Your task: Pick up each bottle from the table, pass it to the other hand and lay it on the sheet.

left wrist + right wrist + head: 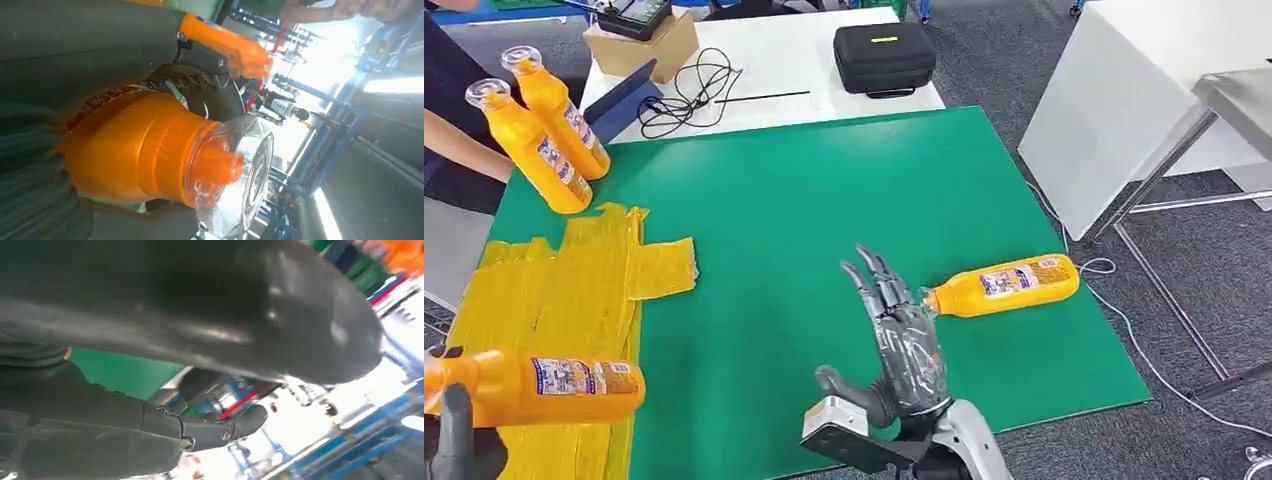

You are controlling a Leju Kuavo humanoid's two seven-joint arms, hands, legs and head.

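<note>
Bottle gripped in left robot hand over yellow sheet (right robot hand open).

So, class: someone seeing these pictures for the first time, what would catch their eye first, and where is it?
Probably the orange bottles against the green table: one held bottle gripped by the left robot hand over the yellow sheet, one lying bottle just beyond the open right robot hand. Two more bottles are at the table's far left corner.

High head view over green table; close, turned wrist views.
</note>
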